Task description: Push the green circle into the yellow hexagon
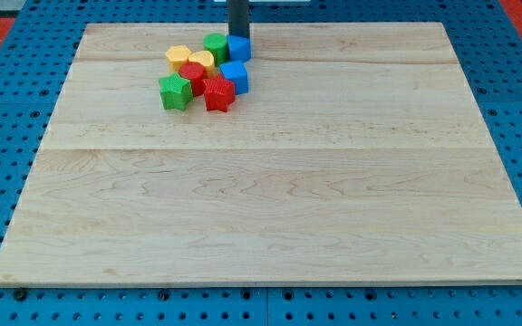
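The green circle sits near the view's top in a tight cluster of blocks. The yellow hexagon lies to its left, with a second yellow block between and just below them. My tip is at the top of the board, right behind a blue triangle that touches the green circle's right side. The tip's very end is partly hidden by that blue triangle.
Below these lie a red block, a second blue block, a red star and a green star, all packed together. The wooden board rests on a blue perforated table.
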Tool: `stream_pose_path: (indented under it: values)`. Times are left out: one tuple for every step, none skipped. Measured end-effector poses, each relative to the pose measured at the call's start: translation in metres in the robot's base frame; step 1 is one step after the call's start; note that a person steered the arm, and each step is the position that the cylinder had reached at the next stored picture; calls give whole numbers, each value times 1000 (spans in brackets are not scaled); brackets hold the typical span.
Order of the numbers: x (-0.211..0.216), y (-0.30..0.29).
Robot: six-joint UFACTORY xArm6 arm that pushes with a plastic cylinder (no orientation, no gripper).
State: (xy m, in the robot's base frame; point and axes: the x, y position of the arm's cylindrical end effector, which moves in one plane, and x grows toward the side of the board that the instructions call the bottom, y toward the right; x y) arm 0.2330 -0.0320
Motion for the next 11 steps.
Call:
stream_pose_path:
  values:
    - [5, 1]
    - [17, 8]
    - [7, 5]
    - [-16, -2]
    - [0, -16]
    - [16, -7]
    - [14, -7]
    - [10, -7]
    - [10, -7]
    - [10, -7]
    - [-3, -35]
